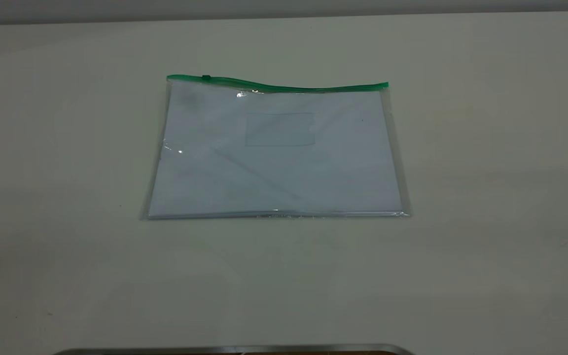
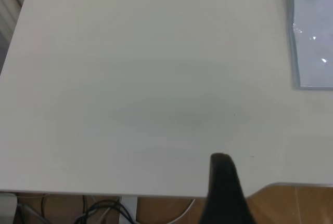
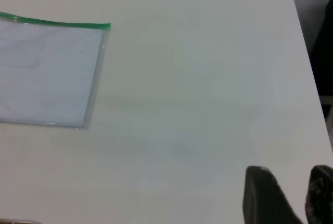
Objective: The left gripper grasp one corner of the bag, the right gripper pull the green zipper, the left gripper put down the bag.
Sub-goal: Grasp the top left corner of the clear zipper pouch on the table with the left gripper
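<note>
Bag lies flat mid-counter, both grippers well away from it.

The bag (image 1: 276,153) rests on the white counter (image 1: 486,197), its green zipper (image 1: 284,87) along the far edge and the slider (image 1: 206,77) near the left end. The left gripper (image 2: 225,193) hovers over bare counter to the left of the bag; whether its fingers are apart, I cannot tell. The right gripper (image 3: 289,193) hovers to the right, fingers (image 3: 263,195) parted, holding nothing.
</note>
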Tool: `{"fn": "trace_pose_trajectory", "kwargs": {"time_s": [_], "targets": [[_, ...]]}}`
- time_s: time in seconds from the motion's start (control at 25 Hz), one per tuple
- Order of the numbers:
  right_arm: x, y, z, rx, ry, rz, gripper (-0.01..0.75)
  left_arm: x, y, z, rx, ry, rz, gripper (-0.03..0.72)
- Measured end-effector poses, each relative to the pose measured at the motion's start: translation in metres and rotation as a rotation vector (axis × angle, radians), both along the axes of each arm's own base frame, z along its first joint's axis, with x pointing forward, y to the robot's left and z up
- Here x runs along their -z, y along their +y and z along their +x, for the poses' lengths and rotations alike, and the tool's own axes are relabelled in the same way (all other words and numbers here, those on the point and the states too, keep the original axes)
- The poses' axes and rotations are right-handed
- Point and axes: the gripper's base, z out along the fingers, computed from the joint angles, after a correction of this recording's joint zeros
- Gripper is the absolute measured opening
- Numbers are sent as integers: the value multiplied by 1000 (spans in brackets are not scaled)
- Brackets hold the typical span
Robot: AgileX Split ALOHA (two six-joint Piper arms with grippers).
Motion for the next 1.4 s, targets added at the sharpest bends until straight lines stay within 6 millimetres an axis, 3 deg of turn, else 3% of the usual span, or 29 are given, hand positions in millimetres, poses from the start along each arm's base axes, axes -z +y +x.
{"fn": "trace_pose_trajectory", "kwargs": {"time_s": [1.0,1.2,1.4], "targets": [[0,1,0,-5,0,8,237,0,0,2,-2,11,-4,588],[0,1,0,-6,0,9,237,-23,-1,25,1,-4,-52,588],[0,1,0,-6,1,9,242,-41,-3,77,16,15,-117,588]]}}
